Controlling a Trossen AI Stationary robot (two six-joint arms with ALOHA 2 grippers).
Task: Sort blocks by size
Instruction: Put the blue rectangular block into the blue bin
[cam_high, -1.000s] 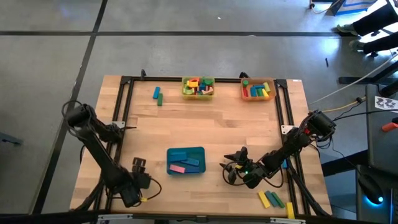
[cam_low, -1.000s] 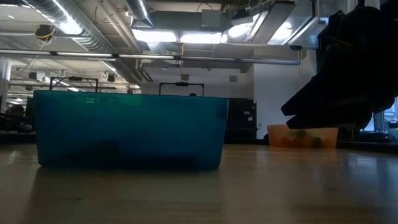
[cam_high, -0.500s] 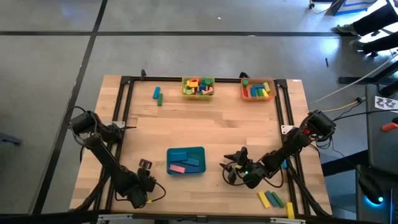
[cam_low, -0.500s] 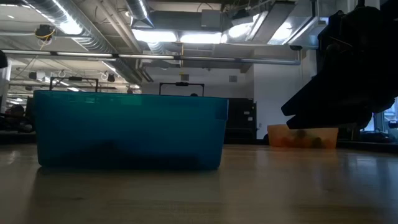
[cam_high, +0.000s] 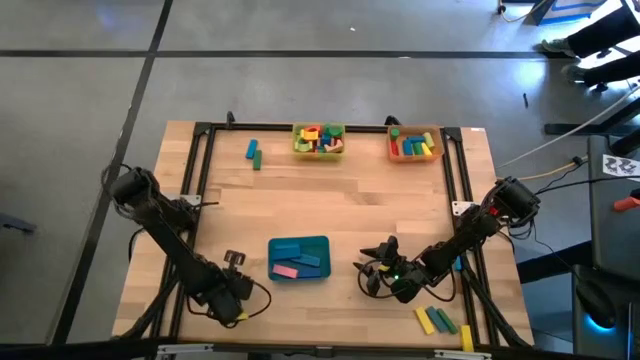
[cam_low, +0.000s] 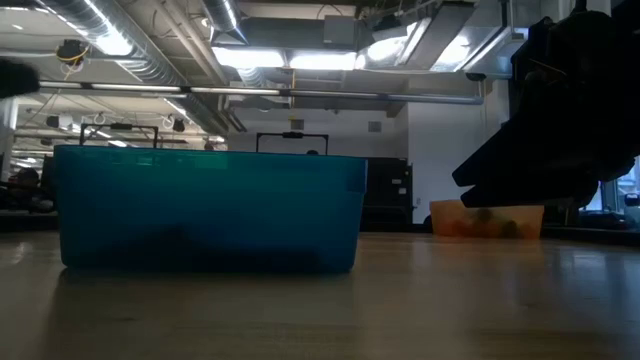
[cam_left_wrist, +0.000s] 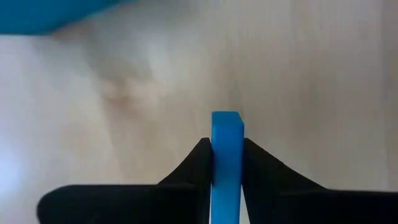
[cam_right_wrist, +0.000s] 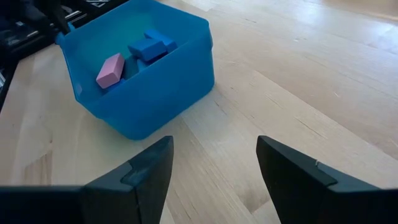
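- While the left gripper (cam_left_wrist: 227, 163) pinches a blue block (cam_left_wrist: 227, 155) between its two fingers, the step in hand looks like a pick-up: the block stands on edge between the pads, over bare wood of the table (cam_high: 350, 215), just beside the teal tray (cam_high: 298, 258).
- Seen from above, that gripper (cam_high: 233, 262) sits near the table's front left, close to the tray's left side, with the left arm folded low along the table edge.
- As a judgement, the next move calls for lifting the block clear and carrying it across to the tray whose pieces match it in size; the teal tray already holds a pink block (cam_right_wrist: 110, 70) and some blue blocks (cam_right_wrist: 151, 45), so it may be the nearest fit.
- Whether the grip is firm enough to lift cannot be told; the block is thin and held on its narrow faces, so it could twist.
- Right gripper (cam_right_wrist: 214, 165) hangs with its fingers spread and nothing between them, low over the wood to the right of the teal tray, facing it.
- Farther back, a yellow tray (cam_high: 318, 141) and an orange tray (cam_high: 415, 144) hold sorted pieces.
- Loose blocks are left: a blue and green pair (cam_high: 254, 153) at the back left, and a few yellow and green bars (cam_high: 437, 319) at the front right.
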